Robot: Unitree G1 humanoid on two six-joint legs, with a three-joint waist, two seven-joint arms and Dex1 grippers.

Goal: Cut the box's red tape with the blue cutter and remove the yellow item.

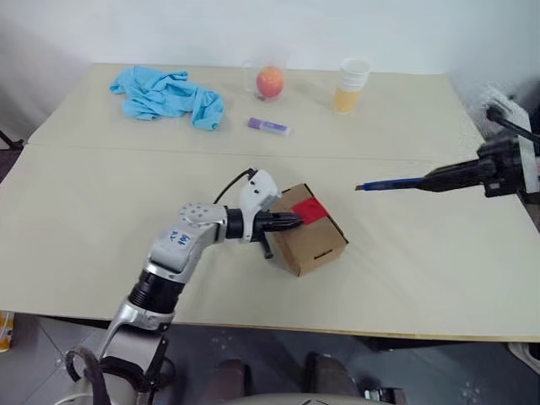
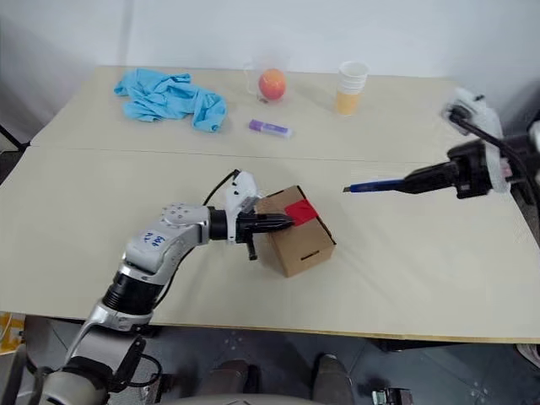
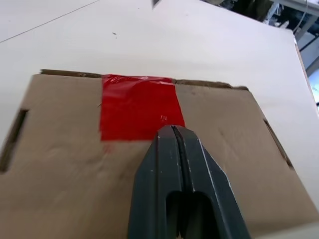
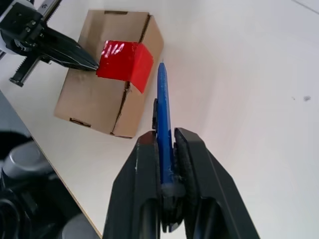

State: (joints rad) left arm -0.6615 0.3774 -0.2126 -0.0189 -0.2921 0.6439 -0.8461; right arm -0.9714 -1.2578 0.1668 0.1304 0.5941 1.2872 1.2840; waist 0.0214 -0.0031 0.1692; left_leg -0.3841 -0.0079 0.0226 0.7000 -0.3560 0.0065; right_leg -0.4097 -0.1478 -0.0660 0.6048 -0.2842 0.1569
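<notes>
The left gripper (image 1: 291, 221), fingers pressed together, rested its tips on the box (image 1: 316, 245) beside the red tape (image 1: 310, 209). The right gripper (image 4: 167, 149) pinched the blue cutter (image 1: 390, 183), its tip pointing at the box, well apart. The light, thin cardboard likely needed bracing while the tape was cut.

A pale beige counter (image 1: 101, 253) with a thin seam stands before a plain white wall (image 1: 253, 29); grey floor (image 1: 253, 354) lies below.
</notes>
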